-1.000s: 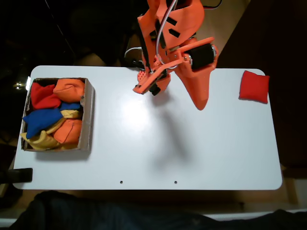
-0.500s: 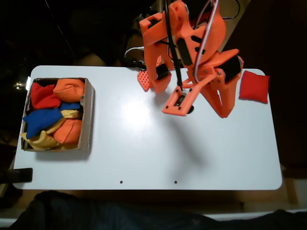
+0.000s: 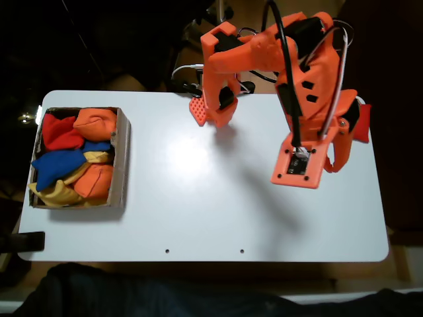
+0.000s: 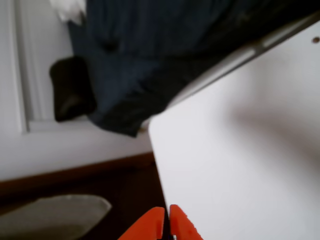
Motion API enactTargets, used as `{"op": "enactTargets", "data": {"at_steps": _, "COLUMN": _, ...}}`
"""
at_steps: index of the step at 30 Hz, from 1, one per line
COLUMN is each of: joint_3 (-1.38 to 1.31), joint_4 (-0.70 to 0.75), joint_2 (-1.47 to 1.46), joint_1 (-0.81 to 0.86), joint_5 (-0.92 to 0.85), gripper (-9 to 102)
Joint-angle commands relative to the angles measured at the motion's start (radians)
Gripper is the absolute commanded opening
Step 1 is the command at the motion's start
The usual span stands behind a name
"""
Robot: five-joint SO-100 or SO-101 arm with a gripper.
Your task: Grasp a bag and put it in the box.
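Box (image 3: 121,158): shallow brown cardboard, low walls, at the counter's left end in the fixed view; heaped with soft fabric bean bags, orange, red, blue, yellow.
Counter (image 3: 198,198): smooth white top, rounded corners; wrist view adds one corner (image 4: 210,150) over dark floor.
Arm (image 3: 304,79): orange plastic, hard-edged, black cables, over the counter's right side.
Fingers (image 4: 165,226): two orange tips pressed together in the wrist view, empty.
Bag (image 3: 363,122): bright red fabric at the right edge, mostly behind the arm.
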Motion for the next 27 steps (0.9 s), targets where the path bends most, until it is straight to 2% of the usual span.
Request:
{"op": "enactTargets", "data": {"at_steps": 1, "joint_3": -0.040, "joint_4": -0.026, "joint_2": -0.009, "joint_1": -0.021, "joint_5": -0.017, "gripper": 1}}
{"op": "enactTargets", "data": {"at_steps": 14, "joint_3": -0.040, "joint_4": -0.089, "joint_2": -0.097, "joint_1": -0.107, "joint_5": -0.127, "gripper": 1}}
{"op": "enactTargets", "data": {"at_steps": 18, "joint_3": -0.041, "joint_4": -0.104, "joint_2": -0.120, "joint_1": -0.143, "joint_5": -0.232, "gripper": 0}}
{"op": "enactTargets", "data": {"at_steps": 27, "joint_3": -0.041, "joint_4": -0.143, "joint_2": -0.167, "joint_1": -0.207, "joint_5": -0.290, "gripper": 1}}
